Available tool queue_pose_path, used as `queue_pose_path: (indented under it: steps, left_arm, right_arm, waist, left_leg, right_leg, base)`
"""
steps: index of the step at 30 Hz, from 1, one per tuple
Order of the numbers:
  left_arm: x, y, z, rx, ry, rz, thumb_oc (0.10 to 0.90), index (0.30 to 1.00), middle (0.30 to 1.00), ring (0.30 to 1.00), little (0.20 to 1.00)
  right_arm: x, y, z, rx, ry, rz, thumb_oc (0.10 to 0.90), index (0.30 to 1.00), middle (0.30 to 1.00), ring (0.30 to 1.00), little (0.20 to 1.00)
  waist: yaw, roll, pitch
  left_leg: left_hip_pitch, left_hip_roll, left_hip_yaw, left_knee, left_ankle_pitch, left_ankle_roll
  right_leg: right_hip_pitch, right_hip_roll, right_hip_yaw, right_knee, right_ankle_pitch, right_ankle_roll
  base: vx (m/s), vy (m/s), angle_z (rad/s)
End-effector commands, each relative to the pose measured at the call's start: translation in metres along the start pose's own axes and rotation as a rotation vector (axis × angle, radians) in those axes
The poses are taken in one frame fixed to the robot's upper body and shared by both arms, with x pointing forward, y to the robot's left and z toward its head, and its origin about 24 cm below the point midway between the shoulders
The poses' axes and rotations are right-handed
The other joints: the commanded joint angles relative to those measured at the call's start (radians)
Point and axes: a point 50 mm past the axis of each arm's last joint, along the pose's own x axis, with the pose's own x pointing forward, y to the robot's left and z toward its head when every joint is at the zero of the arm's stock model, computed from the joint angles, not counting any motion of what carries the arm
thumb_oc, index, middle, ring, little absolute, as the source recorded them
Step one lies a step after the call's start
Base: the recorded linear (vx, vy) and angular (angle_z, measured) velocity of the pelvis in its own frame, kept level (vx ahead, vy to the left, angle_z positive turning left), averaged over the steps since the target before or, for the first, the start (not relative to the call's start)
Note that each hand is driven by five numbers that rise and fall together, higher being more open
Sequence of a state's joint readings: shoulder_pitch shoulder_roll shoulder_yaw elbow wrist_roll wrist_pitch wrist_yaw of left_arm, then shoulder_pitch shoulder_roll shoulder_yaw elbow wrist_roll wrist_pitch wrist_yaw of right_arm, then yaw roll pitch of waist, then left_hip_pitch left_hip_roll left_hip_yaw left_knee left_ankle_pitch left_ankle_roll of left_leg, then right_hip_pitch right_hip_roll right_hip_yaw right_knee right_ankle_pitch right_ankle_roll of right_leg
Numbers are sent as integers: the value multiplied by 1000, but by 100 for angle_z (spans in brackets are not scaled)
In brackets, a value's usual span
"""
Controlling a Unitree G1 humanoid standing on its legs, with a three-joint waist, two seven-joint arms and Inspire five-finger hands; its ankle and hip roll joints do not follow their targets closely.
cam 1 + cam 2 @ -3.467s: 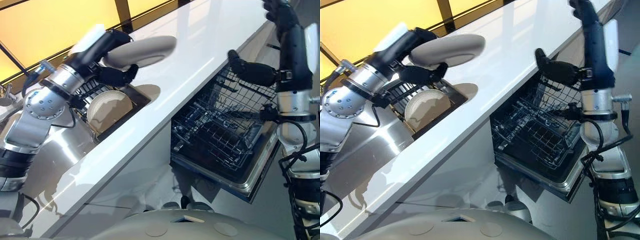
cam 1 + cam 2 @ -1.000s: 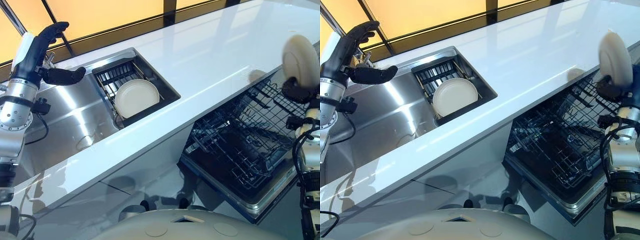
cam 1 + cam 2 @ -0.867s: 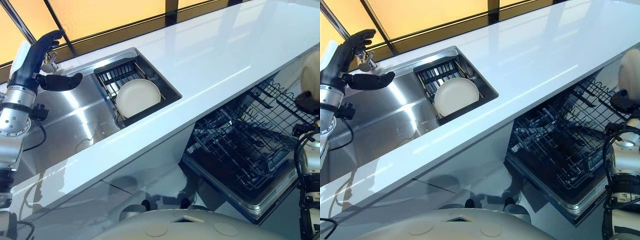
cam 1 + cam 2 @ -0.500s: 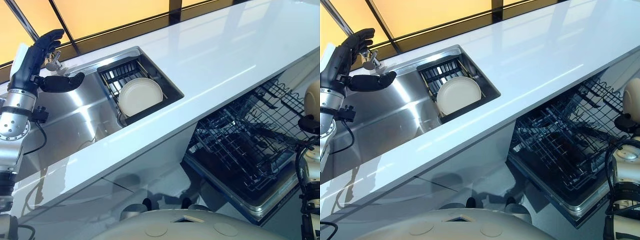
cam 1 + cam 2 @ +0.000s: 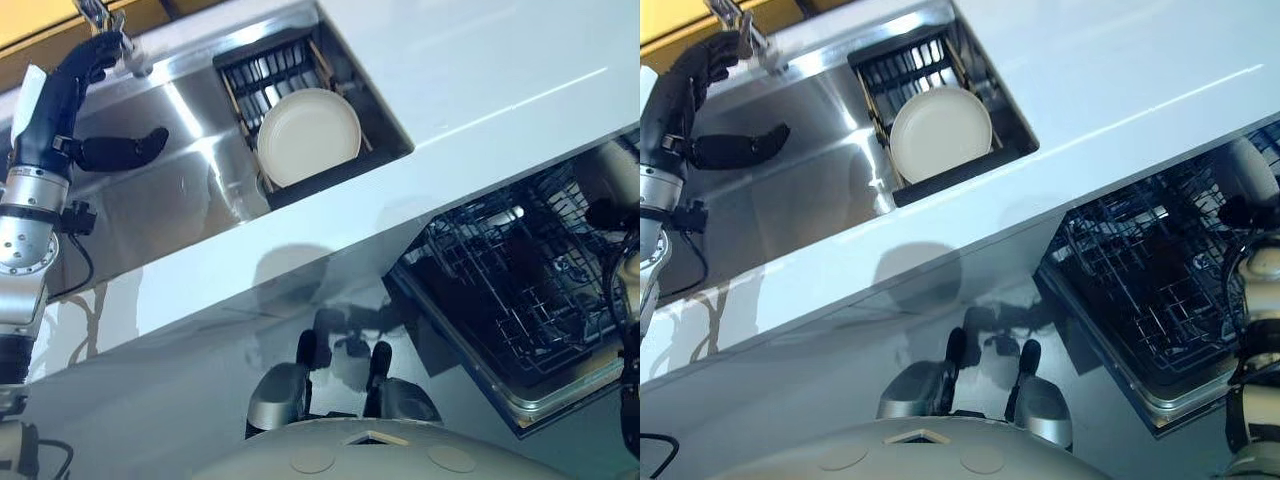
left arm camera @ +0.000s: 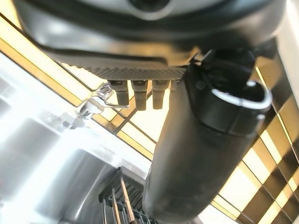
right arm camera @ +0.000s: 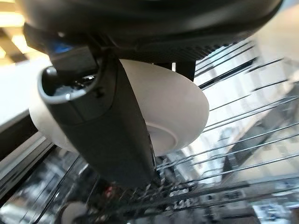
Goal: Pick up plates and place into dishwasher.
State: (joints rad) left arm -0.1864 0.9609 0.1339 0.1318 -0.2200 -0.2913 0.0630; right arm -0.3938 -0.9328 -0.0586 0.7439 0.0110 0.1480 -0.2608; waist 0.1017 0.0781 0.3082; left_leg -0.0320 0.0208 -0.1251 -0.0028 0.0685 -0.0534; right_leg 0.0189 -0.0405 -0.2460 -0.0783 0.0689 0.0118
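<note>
right hand (image 7: 100,126) pinching a plate (image 7: 173,112) over the dishwasher rack (image 5: 520,290) | left hand (image 5: 75,110) relaxed, holding nothing, above the sink (image 5: 170,200) | second plate (image 5: 308,135) in sink rack (image 5: 270,70)

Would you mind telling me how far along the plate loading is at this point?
No plate can be seen set in the dishwasher rack yet. In hand: the right hand grips one plate, held over the rack wires. Left to do: seat that plate, then fetch the plate leaning in the sink rack. The left hand is open above the sink, holding nothing.
</note>
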Motion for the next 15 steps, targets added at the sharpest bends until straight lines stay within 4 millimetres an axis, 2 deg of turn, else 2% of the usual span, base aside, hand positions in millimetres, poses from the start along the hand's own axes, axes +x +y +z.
queue_pose_path:
  steps: [1, 3, 8, 15]
  left_arm:
    - [24, 39, 58, -36, -306, 200, 800, 900, 900, 900, 900]
    - [28, 36, 62, -36, -317, 192, 800, 900, 900, 900, 900]
    - [37, 31, 72, -31, -345, 172, 800, 900, 900, 900, 900]
    - [40, 28, 78, -37, -355, 136, 800, 900, 900, 900, 900]
  right_arm:
    - [14, -50, 55, -21, -170, -81, 100, 300, 300, 300, 200]
    - [17, -46, 50, -6, -103, -35, 100, 300, 300, 300, 200]
    - [24, -41, 20, -26, 112, 75, 100, 300, 300, 300, 200]
    - [20, -44, -20, -29, 355, 149, 100, 300, 300, 300, 200]
  waist:
    - [2, -29, -21]
    - [4, -28, -11]
    - [11, -25, 3]
    - [18, -31, -5]
  left_leg:
    - [-77, -14, 20, 66, -22, -27]
    - [-88, -11, 19, 67, -19, -29]
    - [-99, -6, 21, 65, -14, -30]
    - [-62, -2, 28, 45, -13, -26]
  right_leg:
    - [-52, 17, 18, 228, -189, -18]
    - [-63, 16, 18, 233, -190, -18]
    - [-77, 13, 22, 233, -187, -16]
    - [-43, 10, 27, 216, -184, -10]
  base:
    - [-73, -62, 15]
    - [-64, -49, 7]
    - [-37, -16, 2]
    - [19, 2, 4]
